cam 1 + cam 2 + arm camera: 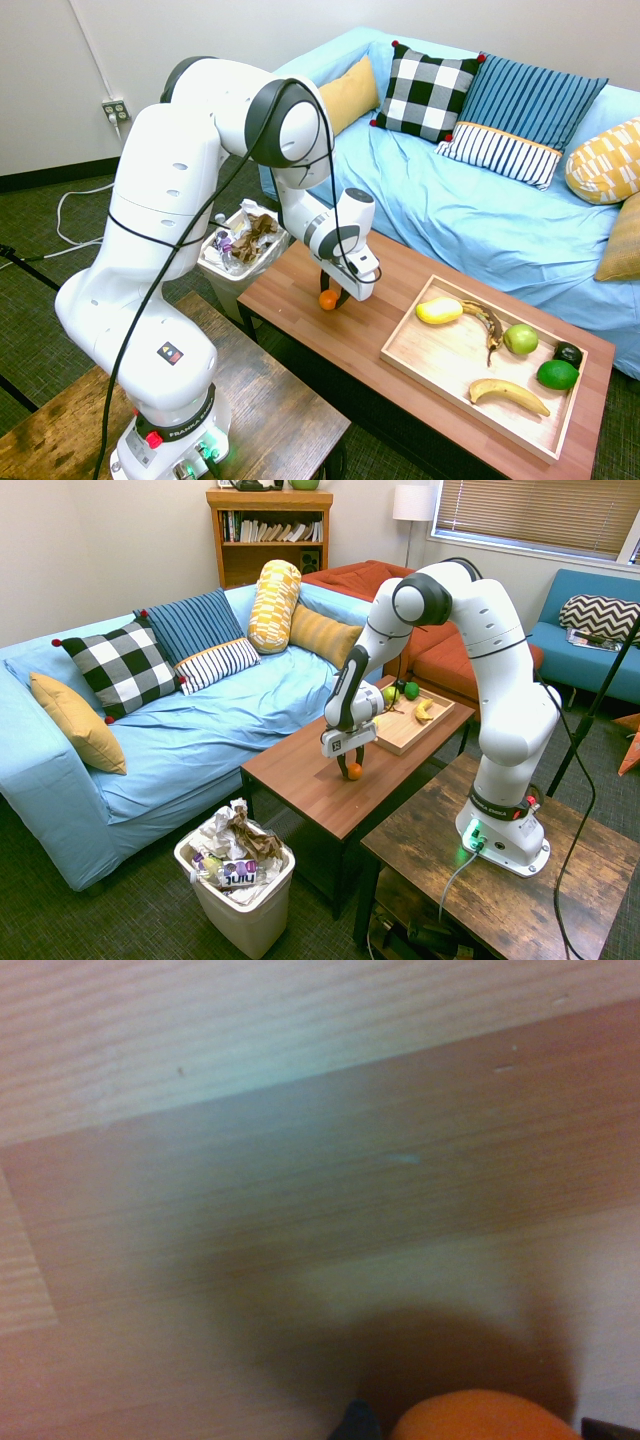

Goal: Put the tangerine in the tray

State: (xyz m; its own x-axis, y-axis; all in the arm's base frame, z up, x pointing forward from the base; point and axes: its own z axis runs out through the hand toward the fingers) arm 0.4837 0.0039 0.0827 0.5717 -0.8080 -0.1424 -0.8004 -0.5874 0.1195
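The tangerine (327, 299) is small and bright orange. It sits at the coffee table's left part, low over the tabletop, between the fingers of my gripper (333, 297), which is shut on it. In the second exterior view the tangerine (353, 771) shows under the gripper (352, 768) near the table's middle. In the wrist view only the tangerine's (480, 1415) top shows, over its dark shadow on the wood. The light wooden tray (450, 352) lies on the table's right half, well apart from the gripper; it appears as the tray (402, 744) beyond the arm.
In the tray lie a yellow fruit (439, 311), a brown-spotted banana (487, 322), a green apple (520, 339), a lime (557, 375) and a yellow banana (508, 395). A full white waste bin (240, 250) stands at the table's left end. The blue sofa (470, 200) runs behind.
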